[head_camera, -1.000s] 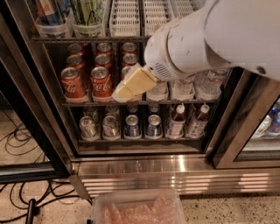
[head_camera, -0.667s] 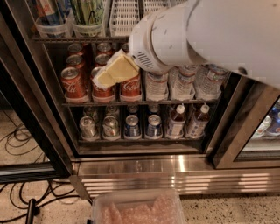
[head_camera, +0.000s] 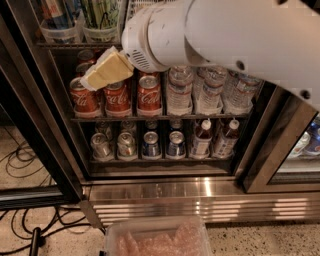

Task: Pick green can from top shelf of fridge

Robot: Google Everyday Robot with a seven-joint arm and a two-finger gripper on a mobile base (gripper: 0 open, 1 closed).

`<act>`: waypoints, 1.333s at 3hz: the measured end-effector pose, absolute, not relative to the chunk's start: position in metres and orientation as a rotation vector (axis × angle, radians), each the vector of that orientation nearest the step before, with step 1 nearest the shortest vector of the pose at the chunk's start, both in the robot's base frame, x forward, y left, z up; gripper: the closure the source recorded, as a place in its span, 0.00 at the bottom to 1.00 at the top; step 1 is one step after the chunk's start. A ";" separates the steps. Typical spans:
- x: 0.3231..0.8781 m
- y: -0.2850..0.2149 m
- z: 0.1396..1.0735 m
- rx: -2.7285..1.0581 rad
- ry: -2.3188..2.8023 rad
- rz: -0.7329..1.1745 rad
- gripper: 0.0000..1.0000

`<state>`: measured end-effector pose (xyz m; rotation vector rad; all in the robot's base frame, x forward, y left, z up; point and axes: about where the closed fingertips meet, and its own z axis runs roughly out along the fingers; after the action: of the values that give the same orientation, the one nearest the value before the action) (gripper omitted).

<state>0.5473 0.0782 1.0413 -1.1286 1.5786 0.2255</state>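
While hand [head_camera: 93, 80] hangs before red cans [head_camera: 117, 97] on middle rack, green can [head_camera: 101, 14] stands above it, apart, not touching. Can upright in clear bin [head_camera: 100, 35] on top shelf [head_camera: 62, 45] of fridge [head_camera: 200, 197], just beside blue can [head_camera: 54, 12]. Hand spread or pressed together: cannot tell.
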 end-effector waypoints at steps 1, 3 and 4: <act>0.547 0.078 1.041 -1.135 1.574 0.220 0.00; 0.553 0.095 1.039 -0.981 1.540 0.275 0.00; 0.565 0.098 1.046 -0.824 1.514 0.311 0.00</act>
<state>0.5649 0.0976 1.0456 -0.8241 1.5141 0.3108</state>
